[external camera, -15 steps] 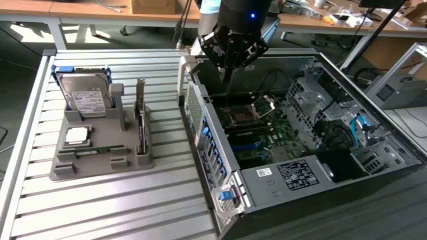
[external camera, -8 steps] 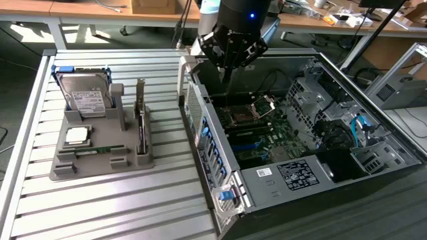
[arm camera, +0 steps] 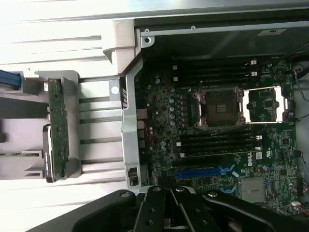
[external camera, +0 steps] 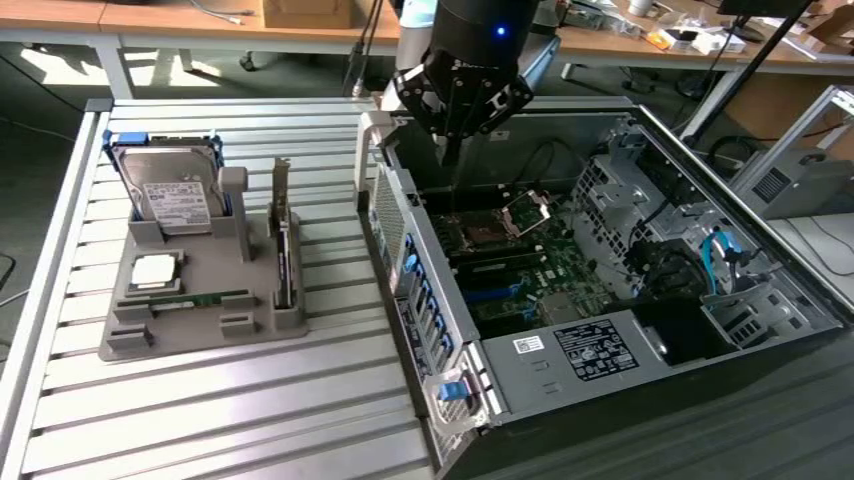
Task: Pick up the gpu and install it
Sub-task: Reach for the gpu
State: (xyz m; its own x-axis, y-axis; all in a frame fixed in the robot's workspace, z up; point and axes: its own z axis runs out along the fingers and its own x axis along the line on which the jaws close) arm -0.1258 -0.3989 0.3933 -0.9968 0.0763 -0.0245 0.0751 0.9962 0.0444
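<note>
Nothing done yet: the thin dark gpu card (external camera: pixel 283 240) stands in its grey plastic holder (external camera: pixel 200 335) (black claw (external camera: pixel 447 155) closed, empty, above the open metal computer case (external camera: pixel 534 365)).

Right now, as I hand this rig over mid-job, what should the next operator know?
Hand: shut, holding nothing, hanging above the far end of the open black-and-silver computer case, just inside its rear wall.
Gpu: the thin flat dark circuit card with a silvery bracket stands on edge in the grey plastic holder tray on the slatted metal table, at the exterior view's left of the case.
Done: nothing that shows; the card is not yet picked up.
Left: both the pick and the install.
</note>
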